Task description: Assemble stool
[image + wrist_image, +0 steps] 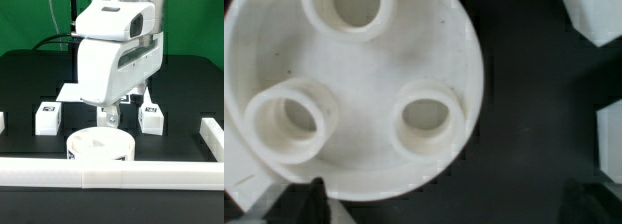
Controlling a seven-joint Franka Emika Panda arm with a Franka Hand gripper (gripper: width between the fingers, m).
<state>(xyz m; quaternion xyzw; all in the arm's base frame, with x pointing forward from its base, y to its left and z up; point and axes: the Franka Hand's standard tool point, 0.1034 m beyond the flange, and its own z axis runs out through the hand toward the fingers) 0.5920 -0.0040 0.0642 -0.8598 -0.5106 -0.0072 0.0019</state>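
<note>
The seat disc (pixel 370 68), close by the jaws, is blurred and cut off by the wrist view's edges. The gap between the jaws is wide.

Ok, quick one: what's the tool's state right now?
The tool is open and holds nothing, its fingers spread above the seat disc.
</note>
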